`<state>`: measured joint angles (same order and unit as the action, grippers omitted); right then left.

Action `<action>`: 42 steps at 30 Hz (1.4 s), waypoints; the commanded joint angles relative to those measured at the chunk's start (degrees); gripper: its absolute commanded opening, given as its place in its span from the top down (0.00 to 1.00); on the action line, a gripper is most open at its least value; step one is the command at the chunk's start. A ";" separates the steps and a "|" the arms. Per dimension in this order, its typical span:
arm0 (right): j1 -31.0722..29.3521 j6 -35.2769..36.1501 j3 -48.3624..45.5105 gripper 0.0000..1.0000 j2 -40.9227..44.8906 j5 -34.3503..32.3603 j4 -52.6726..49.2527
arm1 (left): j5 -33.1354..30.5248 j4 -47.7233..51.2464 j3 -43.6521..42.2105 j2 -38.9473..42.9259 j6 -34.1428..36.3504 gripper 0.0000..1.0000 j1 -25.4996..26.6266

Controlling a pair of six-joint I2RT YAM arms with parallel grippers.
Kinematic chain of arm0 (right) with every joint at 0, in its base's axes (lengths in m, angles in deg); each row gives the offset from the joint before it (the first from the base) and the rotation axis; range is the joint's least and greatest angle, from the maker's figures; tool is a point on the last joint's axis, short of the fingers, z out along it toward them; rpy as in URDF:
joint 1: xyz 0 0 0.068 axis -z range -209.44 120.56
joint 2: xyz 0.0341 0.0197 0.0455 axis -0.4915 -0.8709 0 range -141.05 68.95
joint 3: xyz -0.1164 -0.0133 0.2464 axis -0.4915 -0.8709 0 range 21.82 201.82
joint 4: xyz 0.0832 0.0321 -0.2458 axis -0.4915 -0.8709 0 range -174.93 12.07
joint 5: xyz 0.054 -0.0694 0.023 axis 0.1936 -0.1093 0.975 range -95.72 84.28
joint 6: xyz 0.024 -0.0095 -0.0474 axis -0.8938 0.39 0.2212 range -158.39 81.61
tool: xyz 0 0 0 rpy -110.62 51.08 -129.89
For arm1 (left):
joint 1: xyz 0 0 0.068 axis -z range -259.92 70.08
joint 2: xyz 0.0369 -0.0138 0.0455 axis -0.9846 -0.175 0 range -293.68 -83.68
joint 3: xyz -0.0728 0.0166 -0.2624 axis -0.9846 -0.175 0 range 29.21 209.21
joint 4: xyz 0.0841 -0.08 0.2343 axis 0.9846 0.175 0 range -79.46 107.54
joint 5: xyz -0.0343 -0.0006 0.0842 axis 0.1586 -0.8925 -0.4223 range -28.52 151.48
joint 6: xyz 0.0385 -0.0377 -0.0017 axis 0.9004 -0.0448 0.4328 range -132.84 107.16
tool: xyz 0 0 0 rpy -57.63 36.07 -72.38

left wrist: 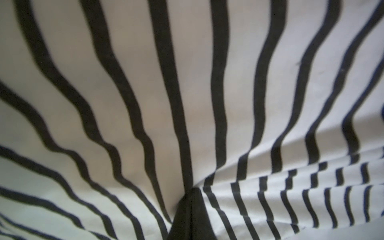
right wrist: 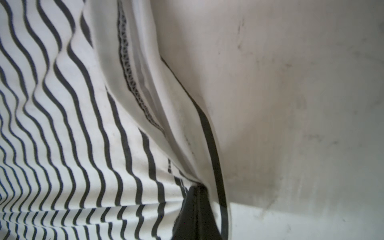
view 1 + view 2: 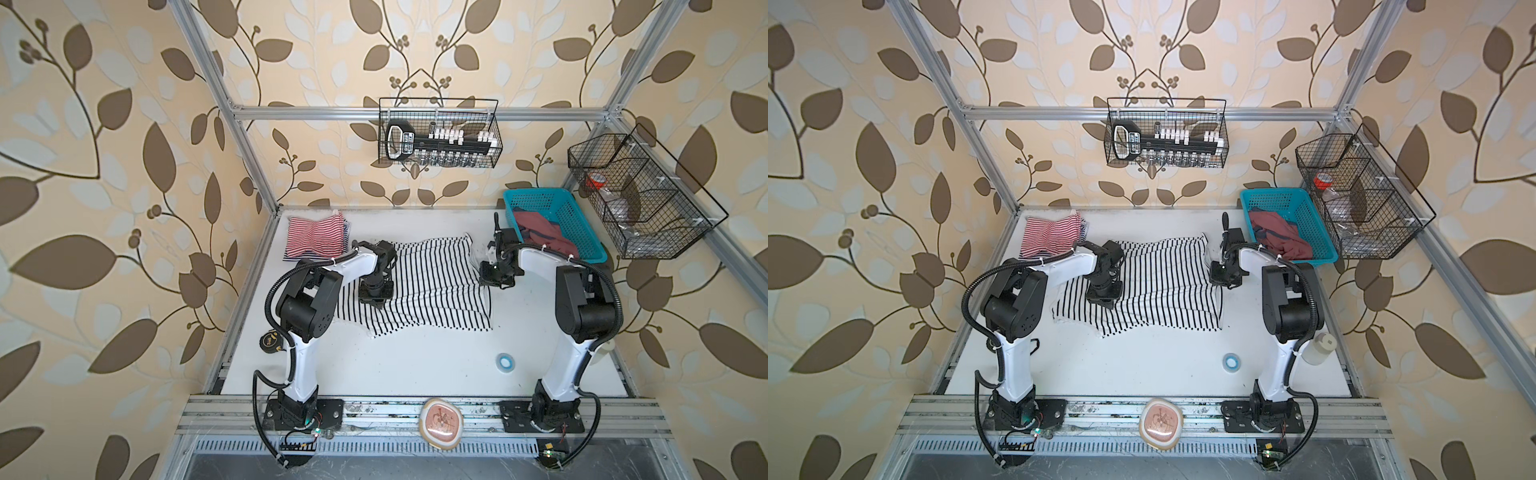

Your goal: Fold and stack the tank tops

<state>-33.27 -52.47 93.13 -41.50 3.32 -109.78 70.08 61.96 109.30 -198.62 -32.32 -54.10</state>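
Observation:
A black-and-white striped tank top (image 3: 436,286) (image 3: 1167,286) lies spread across the middle of the white table (image 3: 415,365). My left gripper (image 3: 379,302) (image 1: 192,192) is shut on a pinch of its cloth near its left part, and the fabric tents up from the fingertips. At the top's right edge my right gripper (image 3: 492,280) (image 2: 197,188) is shut on the hem. A folded red-and-white striped tank top (image 3: 316,239) rests at the back left. A dusty red tank top (image 3: 540,232) sits crumpled in the teal basket (image 3: 536,193).
A blue tape roll (image 3: 505,360) lies on the table in front of the striped top. A tape measure (image 3: 270,341) sits by the left arm, a white bottle (image 3: 1318,347) by the right arm. Wire baskets hang at the back (image 3: 438,133) and right (image 3: 640,191).

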 commanded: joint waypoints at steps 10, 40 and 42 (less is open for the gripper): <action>2.28 -0.28 -2.47 0.88 6.12 -0.63 -5.35 | -2.94 8.41 13.08 5.10 1.23 1.00 -1.17; -8.26 -6.11 -26.35 0.56 42.21 -6.22 -18.02 | 3.29 -2.83 -24.97 32.93 -14.49 0.72 8.63; -8.21 -6.05 -26.98 0.56 41.51 -5.98 -17.19 | 2.92 -3.87 -25.37 30.95 -15.09 0.69 8.66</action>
<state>-41.34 -57.85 67.95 0.59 -1.31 -125.98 73.19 60.74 84.65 -166.49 -44.96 -45.75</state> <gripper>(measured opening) 0.443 0.295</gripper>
